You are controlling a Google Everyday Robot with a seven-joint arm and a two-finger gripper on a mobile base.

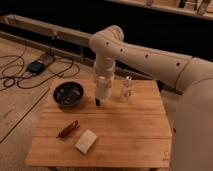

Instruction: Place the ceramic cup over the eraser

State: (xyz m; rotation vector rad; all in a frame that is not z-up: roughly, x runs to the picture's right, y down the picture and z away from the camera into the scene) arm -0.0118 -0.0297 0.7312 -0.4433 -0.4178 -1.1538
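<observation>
1. The gripper [103,79] was high over the back of the wooden table [130,130], between the dark bowl [68,93] and the small glass jar [126,90].
2. The ceramic cup [101,91] was right under the gripper, standing tall. It looked joined to the gripper, but I could not tell if the gripper was holding it tight or had let it go.
3. The eraser [97,102] was just under the cup. Only a small black end of it showed at the cup's bottom edge, and the rest was hidden.
4. I think the step in hand was the last one, which was to set the cup down over the eraser.
5. I could not tell if the cup's rim was resting on the table or hanging above it.
6. The next move called for a slow, straight push down until the rim sat flat. Then the gripper needed to let go and lift straight up.
7. The black end poking out could catch the rim and tip the cup.
8. The jar and bowl were near, so a sideways swing could bump them.
</observation>
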